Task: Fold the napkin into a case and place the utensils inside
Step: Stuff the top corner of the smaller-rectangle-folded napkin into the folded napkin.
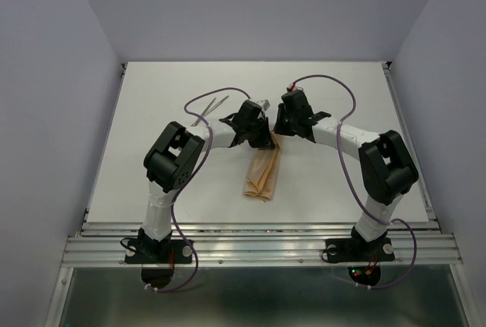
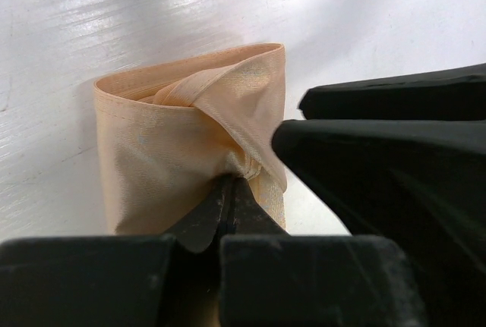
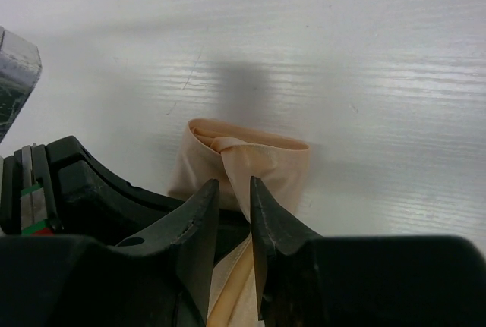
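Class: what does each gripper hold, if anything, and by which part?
Left gripper pinches the folded napkin by a bunched fold at its far end. Right gripper, slightly open beside that end, grips nothing visibly.

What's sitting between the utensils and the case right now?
The left arm's wrist: in the top view it lies between the utensils at far left and the case, with the left gripper shut on the case's far end. The right gripper hovers beside that end, jaws apart.
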